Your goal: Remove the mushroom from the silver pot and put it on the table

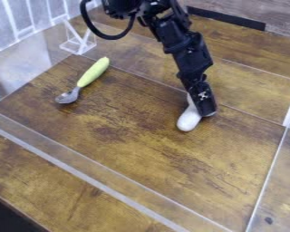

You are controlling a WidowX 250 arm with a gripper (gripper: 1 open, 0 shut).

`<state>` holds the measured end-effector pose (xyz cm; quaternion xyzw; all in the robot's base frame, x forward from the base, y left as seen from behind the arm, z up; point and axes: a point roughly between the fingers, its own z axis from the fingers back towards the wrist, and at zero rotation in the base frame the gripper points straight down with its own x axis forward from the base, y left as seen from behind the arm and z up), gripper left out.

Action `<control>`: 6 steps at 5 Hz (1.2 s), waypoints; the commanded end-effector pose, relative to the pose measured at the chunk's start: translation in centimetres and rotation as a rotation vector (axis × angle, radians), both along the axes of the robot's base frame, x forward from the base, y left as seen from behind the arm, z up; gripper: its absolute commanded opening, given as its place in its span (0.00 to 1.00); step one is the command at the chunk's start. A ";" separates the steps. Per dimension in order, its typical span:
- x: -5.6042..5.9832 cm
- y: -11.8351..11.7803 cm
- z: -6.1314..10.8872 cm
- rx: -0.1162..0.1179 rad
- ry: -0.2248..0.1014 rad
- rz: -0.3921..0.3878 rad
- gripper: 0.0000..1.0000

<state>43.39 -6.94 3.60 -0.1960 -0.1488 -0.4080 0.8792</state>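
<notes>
The mushroom (188,119) lies on the tabletop (135,136) toward the right edge, w/ its white stem pointing down-left toward the front edge and the cap end tucked under the hand (198,106). The hand sits directly above and just behind it, angled steeply down. Fingers look spread, not pinching the mushroom, though the view is too small to be sure they're clear of it. No silver pot in view. Spoon (84,79) lies well apart, near the left edge. Next move likely turns on lifting straight off, away from the stem axis.
</notes>
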 end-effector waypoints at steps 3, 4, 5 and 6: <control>0.4 1.8 5.9 -0.002 0.059 0.041 1.00; 0.8 1.9 5.8 0.006 0.100 0.028 1.00; 0.8 1.6 4.4 0.006 0.119 0.022 1.00; 0.7 1.2 3.3 0.009 0.140 0.017 1.00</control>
